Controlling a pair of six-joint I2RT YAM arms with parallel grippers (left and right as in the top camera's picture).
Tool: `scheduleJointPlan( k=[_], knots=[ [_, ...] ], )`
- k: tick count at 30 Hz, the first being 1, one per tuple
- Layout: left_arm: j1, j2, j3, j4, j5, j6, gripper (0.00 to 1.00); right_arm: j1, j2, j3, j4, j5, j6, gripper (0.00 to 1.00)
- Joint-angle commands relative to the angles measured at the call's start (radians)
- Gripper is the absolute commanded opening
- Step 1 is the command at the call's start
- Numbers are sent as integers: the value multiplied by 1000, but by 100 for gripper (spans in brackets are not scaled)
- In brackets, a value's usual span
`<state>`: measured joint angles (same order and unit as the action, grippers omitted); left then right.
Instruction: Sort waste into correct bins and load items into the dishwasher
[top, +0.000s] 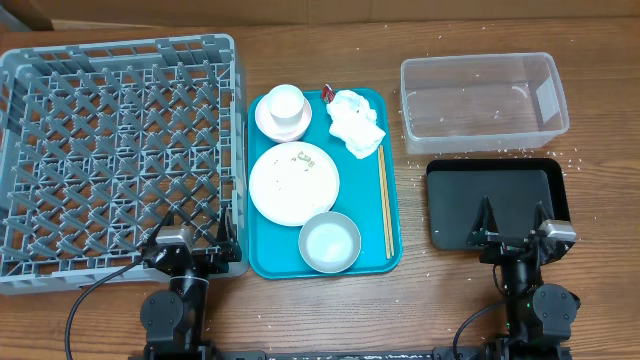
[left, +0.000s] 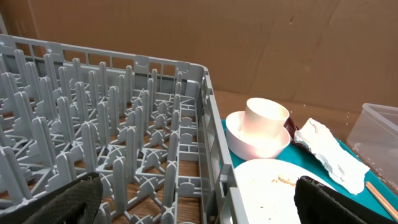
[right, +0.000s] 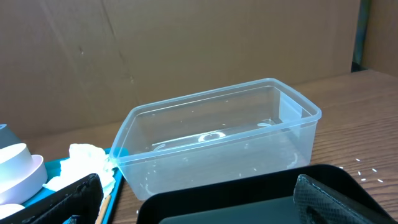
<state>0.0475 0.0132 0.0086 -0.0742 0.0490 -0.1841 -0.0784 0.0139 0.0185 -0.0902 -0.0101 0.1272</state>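
The grey dishwasher rack (top: 120, 45) fills the left of the table. On a teal tray (top: 262, 250) sit a white cup in a bowl (top: 284, 108), a soiled white plate (top: 293, 183), a steel-grey bowl (top: 329, 241), a crumpled napkin (top: 356, 122) and a red wrapper (top: 328, 92). The clear tub (top: 480, 62) and black tray (top: 495, 190) are at the right. My left gripper (top: 196, 222) is open over the rack's near right corner (left: 205, 155). My right gripper (top: 513, 215) is open above the black tray's near edge (right: 249, 199). Both are empty.
Wooden chopsticks (top: 386, 200) lie along the teal tray's right side. Pale grains (top: 520, 152) are scattered on the wood around the clear tub (right: 217, 143). A cardboard wall stands behind the table in both wrist views.
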Motion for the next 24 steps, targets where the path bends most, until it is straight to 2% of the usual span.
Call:
scheduleJointPlan(
  k=[1, 14, 16, 18, 21, 24],
  knots=[
    [5, -8, -4, 0, -1, -10, 100, -3, -11, -11, 6, 9, -1, 100],
    [5, -8, -4, 0, -1, -10, 100, -3, -11, -10, 6, 9, -1, 100],
    [5, -8, -4, 48, 0, -43, 100, -3, -11, -11, 6, 9, -1, 100],
    [2, -8, -4, 98, 150, -217, 100, -3, -11, -10, 6, 9, -1, 100],
    [2, -8, -4, 120, 455, -594, 100, -3, -11, -11, 6, 9, -1, 100],
    [2, -8, -4, 124, 545, -872, 100, -3, -11, -11, 6, 9, -1, 100]
  ],
)
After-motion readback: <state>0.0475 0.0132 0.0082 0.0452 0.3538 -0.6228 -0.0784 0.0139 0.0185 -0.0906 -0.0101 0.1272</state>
